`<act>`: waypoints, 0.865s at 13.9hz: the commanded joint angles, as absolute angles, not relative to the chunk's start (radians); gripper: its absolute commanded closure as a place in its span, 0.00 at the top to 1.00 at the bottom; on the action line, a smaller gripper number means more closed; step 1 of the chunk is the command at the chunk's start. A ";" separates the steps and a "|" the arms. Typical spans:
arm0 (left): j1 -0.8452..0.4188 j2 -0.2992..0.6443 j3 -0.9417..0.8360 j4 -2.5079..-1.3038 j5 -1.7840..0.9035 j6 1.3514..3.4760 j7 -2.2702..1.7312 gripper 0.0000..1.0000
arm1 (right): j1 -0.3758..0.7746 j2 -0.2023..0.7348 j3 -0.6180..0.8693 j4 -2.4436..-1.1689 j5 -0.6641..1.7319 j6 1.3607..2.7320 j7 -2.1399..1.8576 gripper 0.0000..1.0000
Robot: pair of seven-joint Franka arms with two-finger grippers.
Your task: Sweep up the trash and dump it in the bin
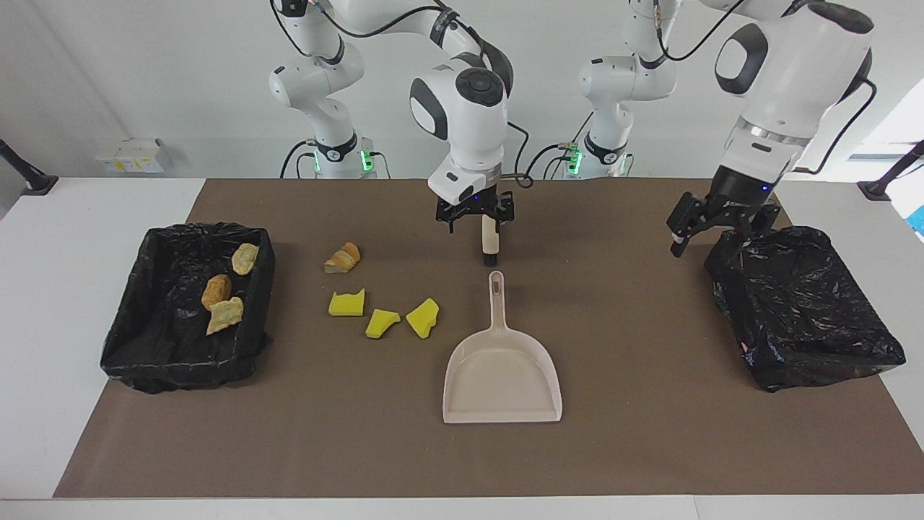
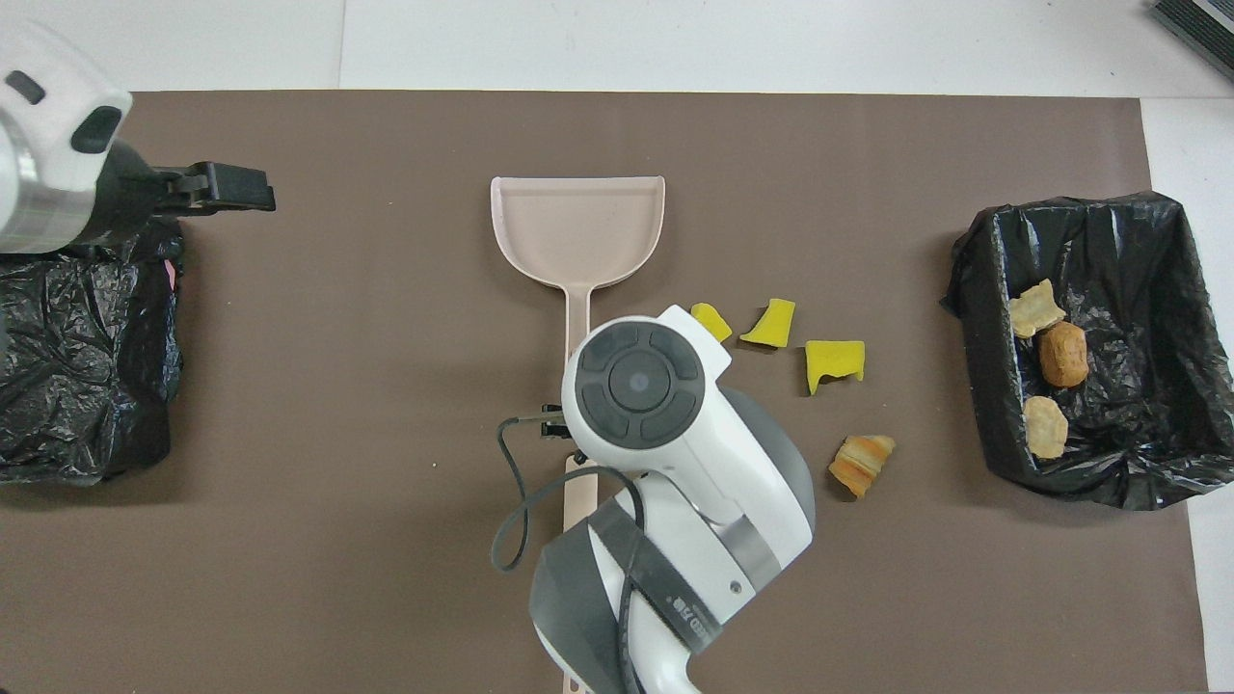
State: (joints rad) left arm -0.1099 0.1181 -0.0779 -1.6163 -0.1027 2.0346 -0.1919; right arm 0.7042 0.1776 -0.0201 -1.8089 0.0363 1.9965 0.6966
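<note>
Three yellow scraps (image 1: 382, 316) and one tan chunk (image 1: 343, 257) lie on the mat beside the dustpan (image 1: 502, 372), three chunks (image 1: 224, 289) in the bin (image 1: 123, 347); right gripper (image 1: 475, 217), fingers apart, hovers over the handle, hiding it overhead; left gripper (image 1: 711, 231) open.

The white table (image 1: 72, 238) carries a brown mat (image 1: 635, 448) with a dustpan (image 1: 503, 379), scraps and two black-lined bins.

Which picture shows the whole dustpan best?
The facing view: the dustpan lies fully uncovered on the mat, pan and handle. In the overhead view the right arm hides much of its handle, though the pan shows clearly.
</note>
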 commanded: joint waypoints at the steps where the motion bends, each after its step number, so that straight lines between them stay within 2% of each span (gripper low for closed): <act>1: -0.192 0.220 -0.069 -1.565 -0.109 2.100 -0.261 1.00 | 0.755 0.007 -0.021 -2.113 0.058 2.185 0.782 1.00; 4: -0.287 0.349 -0.069 -1.458 -0.109 2.102 -0.264 1.00 | 0.820 -0.063 -0.021 -2.212 0.058 2.195 0.839 1.00; 7: -0.392 0.416 -0.072 -1.465 -0.106 2.112 -0.249 1.00 | 0.879 -0.069 -0.021 -2.269 0.058 2.207 0.909 1.00; 9: -0.458 0.428 -0.072 -1.503 -0.110 2.114 -0.245 1.00 | 0.897 -0.061 -0.021 -2.325 0.058 2.294 0.929 1.00; 12: -0.491 0.387 -0.074 -1.607 -0.110 2.112 -0.244 1.00 | 0.962 -0.009 -0.023 -2.336 0.057 2.385 1.041 1.00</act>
